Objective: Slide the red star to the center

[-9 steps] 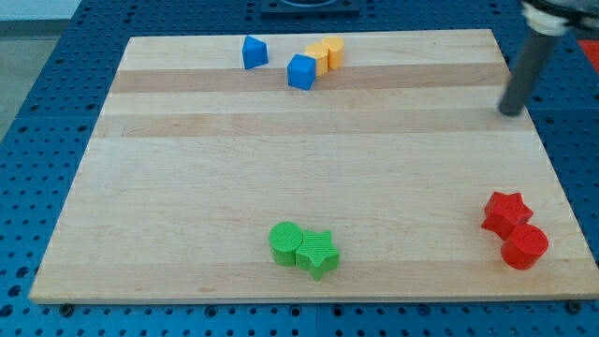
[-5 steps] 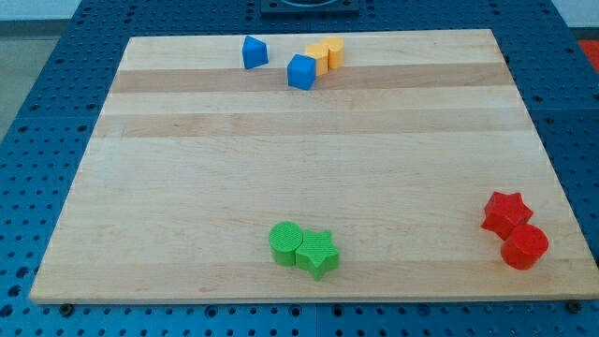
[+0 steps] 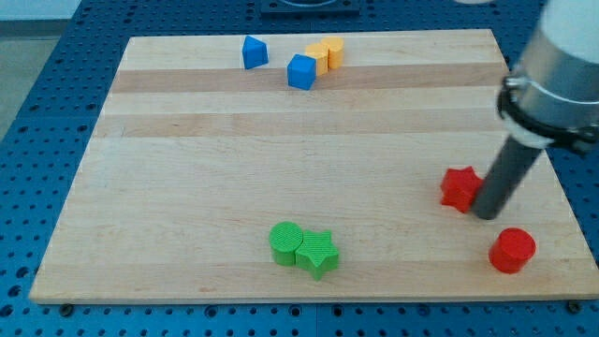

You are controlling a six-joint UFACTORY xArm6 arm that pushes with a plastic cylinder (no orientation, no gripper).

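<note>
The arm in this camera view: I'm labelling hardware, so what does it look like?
A straight dark grey rod ending in my tip, hanging from a wider pale grey cylindrical body ringed by a black collar. No cables, markings or separate end effector are visible.

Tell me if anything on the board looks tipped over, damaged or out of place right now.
Nothing stands out. My tip sits against the red star on its right; the red cylinder lies apart below, and every block rests flat on the board.
</note>
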